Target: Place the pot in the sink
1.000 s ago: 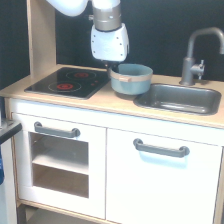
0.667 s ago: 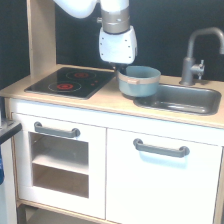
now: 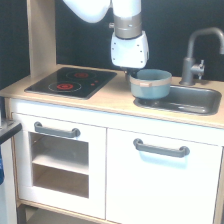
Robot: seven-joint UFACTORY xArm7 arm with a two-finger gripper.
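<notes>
Pot [image 3: 150, 83] over sink [image 3: 192, 100] edge, gripper [image 3: 133, 75] jaw state unclear, faucet [image 3: 198, 52] behind, stovetop [image 3: 71, 81] beside

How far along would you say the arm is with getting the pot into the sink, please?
Done: the pot is off the stovetop side and at the sink's near-left edge. In hand: the pincer seems to hold its rim, though its fingers are hidden. Left: moving it fully over the basin, lowering and releasing.

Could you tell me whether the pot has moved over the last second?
Yes. The pot has shifted toward the exterior view's right, away from the stovetop, and now overlaps the near-left edge of the sink.
</notes>
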